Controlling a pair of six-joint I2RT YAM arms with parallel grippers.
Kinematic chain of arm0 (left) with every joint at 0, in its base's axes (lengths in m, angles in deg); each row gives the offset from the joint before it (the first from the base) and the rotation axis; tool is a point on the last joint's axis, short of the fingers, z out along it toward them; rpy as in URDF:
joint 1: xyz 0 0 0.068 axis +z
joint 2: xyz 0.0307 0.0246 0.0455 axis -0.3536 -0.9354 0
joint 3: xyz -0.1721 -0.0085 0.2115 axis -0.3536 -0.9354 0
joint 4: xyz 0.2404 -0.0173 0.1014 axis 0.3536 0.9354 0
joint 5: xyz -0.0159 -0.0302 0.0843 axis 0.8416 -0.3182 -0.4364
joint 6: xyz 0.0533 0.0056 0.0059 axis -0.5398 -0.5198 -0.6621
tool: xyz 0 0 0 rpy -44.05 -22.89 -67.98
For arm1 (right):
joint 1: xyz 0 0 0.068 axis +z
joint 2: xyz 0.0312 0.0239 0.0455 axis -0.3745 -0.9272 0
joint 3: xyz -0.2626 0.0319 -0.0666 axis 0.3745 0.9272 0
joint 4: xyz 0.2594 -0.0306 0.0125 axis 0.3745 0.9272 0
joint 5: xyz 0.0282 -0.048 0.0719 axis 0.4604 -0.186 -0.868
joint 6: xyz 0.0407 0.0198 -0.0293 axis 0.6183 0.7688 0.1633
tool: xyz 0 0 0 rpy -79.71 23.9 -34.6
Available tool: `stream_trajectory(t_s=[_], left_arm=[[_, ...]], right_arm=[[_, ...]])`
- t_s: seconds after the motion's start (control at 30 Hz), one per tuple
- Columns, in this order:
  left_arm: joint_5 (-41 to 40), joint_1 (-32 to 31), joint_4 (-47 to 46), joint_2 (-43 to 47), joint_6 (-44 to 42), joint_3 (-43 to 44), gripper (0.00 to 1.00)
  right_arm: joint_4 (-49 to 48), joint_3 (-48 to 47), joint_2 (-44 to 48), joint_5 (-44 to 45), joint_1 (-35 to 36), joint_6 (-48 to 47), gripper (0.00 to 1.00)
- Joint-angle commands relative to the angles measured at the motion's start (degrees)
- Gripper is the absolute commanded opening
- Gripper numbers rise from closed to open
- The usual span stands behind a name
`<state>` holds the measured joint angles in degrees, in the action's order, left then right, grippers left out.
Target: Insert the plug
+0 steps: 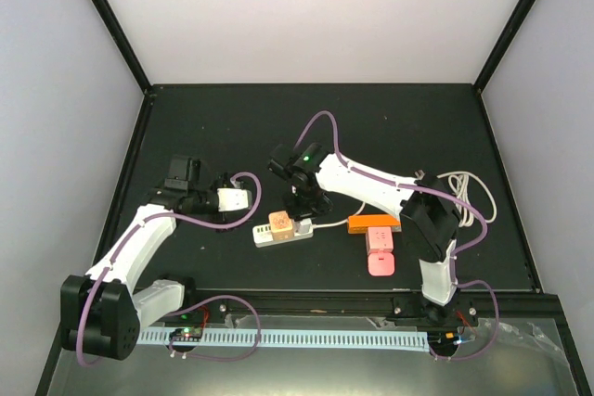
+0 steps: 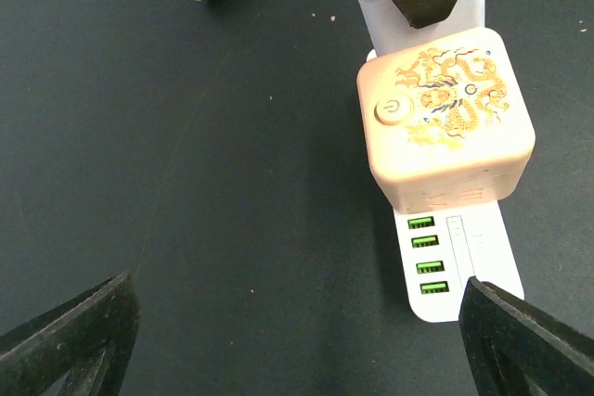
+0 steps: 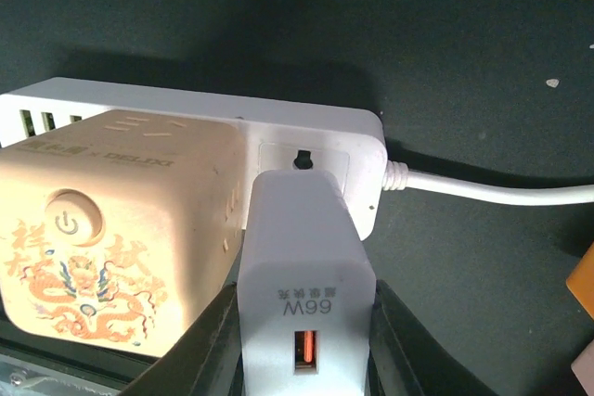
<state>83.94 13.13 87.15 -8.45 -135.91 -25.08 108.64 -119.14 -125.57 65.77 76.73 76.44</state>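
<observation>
Two claws: the right claw (image 3: pixel 303 326) pinches a white charger (image 3: pixel 302 248), lower centre, at the power strip (image 3: pixel 316 127); the left claw (image 2: pixel 297 331) gapes wide, empty.

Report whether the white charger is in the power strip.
Cannot tell: the right end effector holds the white charger against the power strip, prongs hidden.

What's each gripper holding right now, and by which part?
The right gripper clamps the white charger by its two side faces, near the USB-port end. The left gripper is open and holds nothing.
</observation>
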Motion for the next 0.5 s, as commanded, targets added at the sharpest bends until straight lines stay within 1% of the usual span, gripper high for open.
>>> stream_trajectory(t_s=[0.0, 0.47], left_arm=[[2.4, 0.3, -0.6, 1.4, -1.9, -0.5, 0.96], [1.8, 0.5, -0.9, 2.3, -3.0, -1.1, 0.95]], right_arm=[[-1.5, 0.6, -0.9, 0.9, 0.3, 1.7, 0.01], [-1.3, 0.6, -2.3, 1.4, 0.4, 3.0, 0.01]])
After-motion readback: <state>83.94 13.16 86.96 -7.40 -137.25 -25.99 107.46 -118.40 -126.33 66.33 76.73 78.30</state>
